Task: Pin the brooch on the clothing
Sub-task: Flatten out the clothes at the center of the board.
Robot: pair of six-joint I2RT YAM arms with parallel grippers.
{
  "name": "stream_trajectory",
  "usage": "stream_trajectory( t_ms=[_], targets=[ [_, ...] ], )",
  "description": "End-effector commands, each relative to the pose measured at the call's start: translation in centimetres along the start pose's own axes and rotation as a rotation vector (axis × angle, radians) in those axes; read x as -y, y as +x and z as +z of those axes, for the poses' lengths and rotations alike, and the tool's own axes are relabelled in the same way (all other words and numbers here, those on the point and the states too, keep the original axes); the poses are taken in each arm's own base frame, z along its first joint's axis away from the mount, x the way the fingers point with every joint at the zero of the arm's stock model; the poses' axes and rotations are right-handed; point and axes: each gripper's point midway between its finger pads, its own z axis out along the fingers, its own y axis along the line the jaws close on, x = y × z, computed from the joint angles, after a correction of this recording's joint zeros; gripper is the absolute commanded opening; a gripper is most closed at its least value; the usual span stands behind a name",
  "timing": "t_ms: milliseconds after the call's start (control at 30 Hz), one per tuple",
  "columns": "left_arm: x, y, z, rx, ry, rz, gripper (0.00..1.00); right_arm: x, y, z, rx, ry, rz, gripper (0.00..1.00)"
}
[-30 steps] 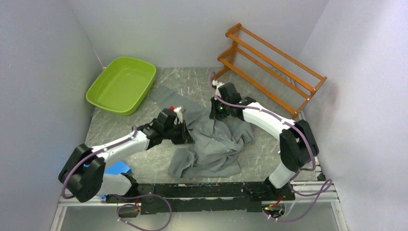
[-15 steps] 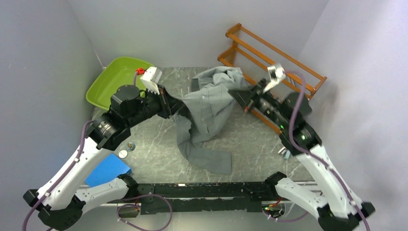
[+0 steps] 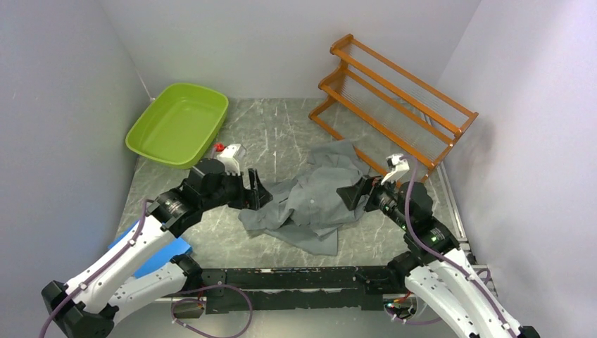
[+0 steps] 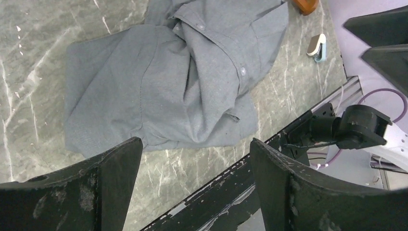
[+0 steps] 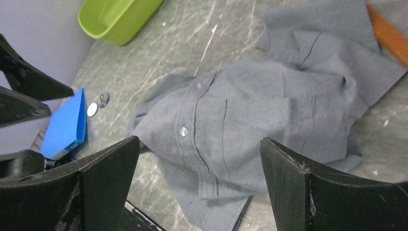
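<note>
We are seeing the left gripper point(image 4: 192, 147) and right gripper point(image 5: 199, 144) both gaping wide, holding nothing. The shirt point(image 3: 317, 197) is lying rumpled on the table point(image 3: 281, 134) between them. We are judging this the laying-out step. Next we are needing a flat patch and the brooch, perhaps among the small round pieces point(image 5: 102, 99).

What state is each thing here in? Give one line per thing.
shirt, crumpled on the table, unheld
left gripper, open, empty
right gripper, open, empty
green tub, upright, empty
wooden rack, standing, shelves bare
</note>
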Motion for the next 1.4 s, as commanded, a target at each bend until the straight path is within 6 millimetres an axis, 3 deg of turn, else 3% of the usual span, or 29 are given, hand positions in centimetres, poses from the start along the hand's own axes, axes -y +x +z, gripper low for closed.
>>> stream_trajectory(
  t_ms=[0, 100, 200, 333, 433, 533, 633, 700, 767, 800, 833, 867, 933, 1100, 1167, 1267, 1367],
  targets=[
    [-0.6, -0.8, 2.0, 0.016, -0.046, -0.062, 0.87, -1.1, -4.5, 0.2, 0.102, 0.008, -0.072, 1.0],
    [-0.5, -0.3, 4.6, -0.033, -0.034, -0.073, 0.86, -1.5, -4.6, 2.0, 0.048, -0.006, -0.111, 0.99],
    [1.2, -0.8, 7.2, -0.059, 0.056, -0.056, 0.83, -2.0, -4.9, 4.0, -0.021, -0.016, -0.124, 0.98],
    [3.3, -1.1, 10.0, -0.102, 0.123, -0.004, 0.76, -1.7, -3.9, 7.4, -0.124, -0.018, -0.12, 0.97],
    [4.8, -0.5, 11.9, -0.127, 0.165, 0.03, 0.76, 0.3, -2.2, 9.8, -0.213, 0.047, -0.089, 0.96],
    [4.5, 1.4, 14.1, -0.183, 0.149, 0.021, 0.74, 3.6, -0.1, 11.5, -0.3, 0.16, -0.059, 0.95],
    [3.6, 3.6, 15.4, -0.23, 0.089, 0.032, 0.62, 6.7, 1.7, 12.0, -0.348, 0.281, -0.067, 0.93],
    [3.1, 4.9, 15.7, -0.265, 0.052, 0.04, 0.5, 7.3, 2.5, 11.9, -0.371, 0.297, -0.071, 0.9],
    [2.8, 5.9, 15.7, -0.284, 0.024, 0.051, 0.35, 6.8, 2.9, 11.8, -0.38, 0.256, -0.072, 0.78],
    [2.9, 6.2, 15.5, -0.291, 0.02, 0.056, 0.28, 6.4, 3.1, 11.7, -0.382, 0.229, -0.068, 0.6],
    [3.2, 6.4, 15.3, -0.294, 0.021, 0.063, 0.23, 6.0, 3.2, 11.3, -0.382, 0.21, -0.057, 0.31],
    [3.5, 6.6, 14.9, -0.296, 0.021, 0.072, 0.17, 5.5, 3.1, 10.9, -0.38, 0.19, -0.048, 0.15],
    [4.5, 7.2, 14.1, -0.297, 0.028, 0.103, 0.09, 4.4, 2.9, 9.7, -0.366, 0.151, -0.03, 0.0],
    [7.3, 9.2, 11.3, -0.303, 0.093, 0.162, 0.03, 2.6, 4.4, 5.2, -0.362, 0.091, 0.057, 0.0],
    [8.3, 10.8, 10.1, -0.326, 0.135, 0.187, 0.03, 2.3, 5.8, 3.3, -0.371, 0.076, 0.108, 0.0],
    [9.1, 14.1, 8.4, -0.397, 0.165, 0.258, 0.05, 1.8, 6.2, 1.1, -0.323, 0.058, 0.157, 0.0],
    [8.9, 17.1, 7.4, -0.473, 0.14, 0.363, 0.11, 2.1, 4.8, 0.1, -0.233, 0.077, 0.126, 0.36]
  ],
)
